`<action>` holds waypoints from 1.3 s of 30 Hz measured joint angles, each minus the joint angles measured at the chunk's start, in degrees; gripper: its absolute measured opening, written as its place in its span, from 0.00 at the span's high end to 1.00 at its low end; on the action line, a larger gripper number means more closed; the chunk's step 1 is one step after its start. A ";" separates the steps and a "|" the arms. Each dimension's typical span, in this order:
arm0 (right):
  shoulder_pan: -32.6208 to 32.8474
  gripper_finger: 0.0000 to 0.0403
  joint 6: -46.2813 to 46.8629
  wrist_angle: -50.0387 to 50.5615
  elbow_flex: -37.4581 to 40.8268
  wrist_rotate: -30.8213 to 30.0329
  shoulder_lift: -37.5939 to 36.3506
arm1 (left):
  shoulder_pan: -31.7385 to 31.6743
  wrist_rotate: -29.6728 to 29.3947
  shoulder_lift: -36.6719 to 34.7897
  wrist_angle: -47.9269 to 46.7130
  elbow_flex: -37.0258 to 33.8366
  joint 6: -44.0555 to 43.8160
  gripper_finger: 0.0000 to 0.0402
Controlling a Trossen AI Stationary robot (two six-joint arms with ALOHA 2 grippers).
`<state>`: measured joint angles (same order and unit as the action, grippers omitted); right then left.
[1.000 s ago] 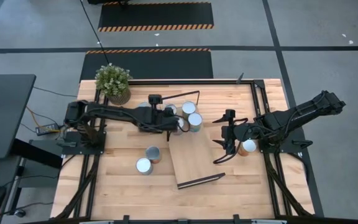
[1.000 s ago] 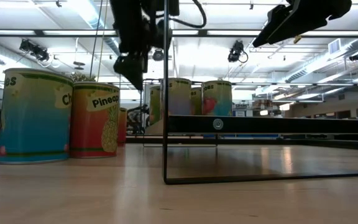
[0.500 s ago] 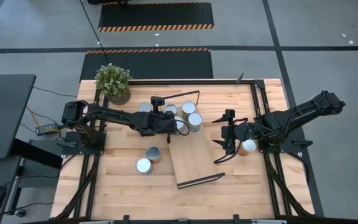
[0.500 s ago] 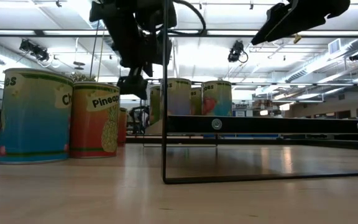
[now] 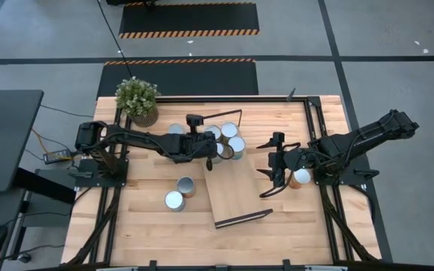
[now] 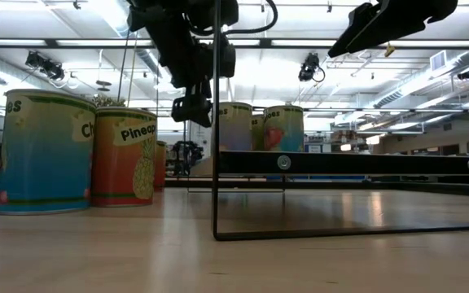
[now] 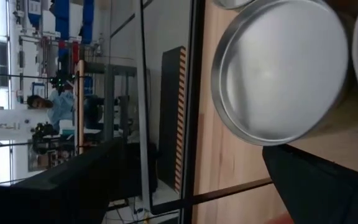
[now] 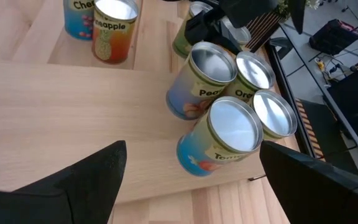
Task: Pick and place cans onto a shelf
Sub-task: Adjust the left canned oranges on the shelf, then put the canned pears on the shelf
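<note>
The shelf [image 5: 236, 192] is a light-wood board with black wire frames at its ends, lying mid-table. Several cans stand upright on its far end [image 5: 236, 144], and they also show in the right wrist view [image 8: 229, 134]. My left gripper [image 5: 215, 148] is open and hovers above this cluster. One silvery can top [image 7: 278, 68] shows beyond its fingers, untouched. My right gripper [image 5: 264, 169] is open and empty above the table, right of the shelf, facing the cans. Two cans [image 5: 180, 193] stand on the table left of the shelf, and they also show in the low view [image 6: 124, 155].
A potted plant [image 5: 137, 99] stands at the far left corner. One can [image 5: 301, 177] stands under my right arm. Other cans [image 5: 175, 129] stand just left of the shelf's far end. The shelf's near end is bare board.
My left gripper has moved a little toward the table's right edge, farther over the cans on the shelf's far end. It has also turned somewhat in the low view. One can at the shelf's far end has shifted a little to the right; the other cans and my right arm have kept still.
</note>
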<state>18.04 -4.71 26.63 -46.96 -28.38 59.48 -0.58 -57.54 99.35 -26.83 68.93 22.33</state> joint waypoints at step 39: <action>0.00 0.06 4.51 6.18 -0.02 -0.42 0.02 | -0.28 46.07 -19.98 -36.55 -17.01 -65.33 0.03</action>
<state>18.04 -0.20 32.81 -46.98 -28.80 59.51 -0.86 -11.47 79.37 -63.38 51.91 -43.00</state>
